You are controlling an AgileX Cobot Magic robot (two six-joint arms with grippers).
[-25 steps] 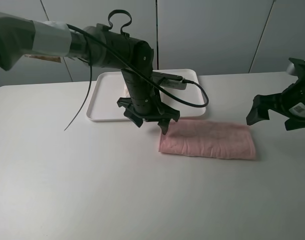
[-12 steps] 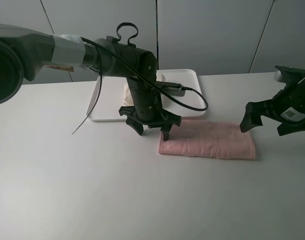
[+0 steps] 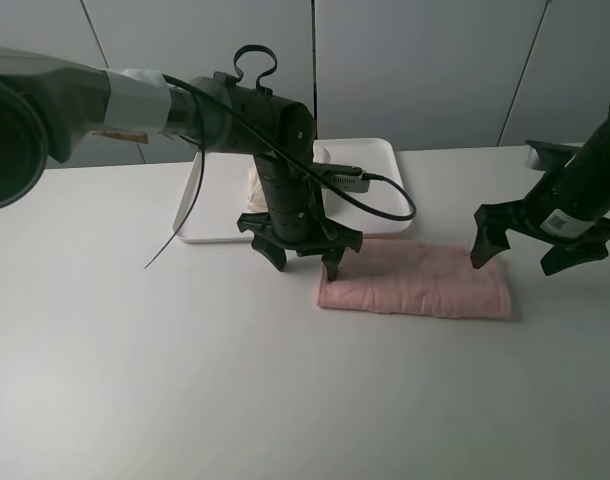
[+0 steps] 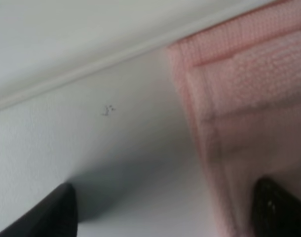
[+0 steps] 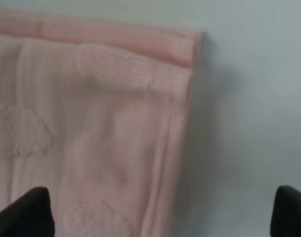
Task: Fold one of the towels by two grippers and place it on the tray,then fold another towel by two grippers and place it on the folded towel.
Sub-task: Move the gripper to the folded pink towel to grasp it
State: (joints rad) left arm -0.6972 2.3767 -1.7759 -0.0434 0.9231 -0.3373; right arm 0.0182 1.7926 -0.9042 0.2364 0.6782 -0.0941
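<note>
A pink towel (image 3: 415, 280) lies folded in a long strip on the white table, in front of the white tray (image 3: 375, 165). A cream towel (image 3: 253, 186) lies on the tray, mostly hidden behind my left arm. My left gripper (image 3: 303, 263) is open and low over the pink towel's left end, one finger on the towel and one on bare table. The left wrist view shows that end (image 4: 239, 98) between my fingertips (image 4: 47, 212). My right gripper (image 3: 518, 258) is open and just above the towel's right end, which shows in the right wrist view (image 5: 91, 123).
The tray's front rim (image 4: 91, 64) runs right behind the left gripper. A black cable (image 3: 385, 205) loops from the left arm over the tray's right side. White wall panels stand behind the table.
My right gripper has moved left and down, from beside the towel to over its right end. My left gripper shifted slightly onto the left end, then stayed still.
</note>
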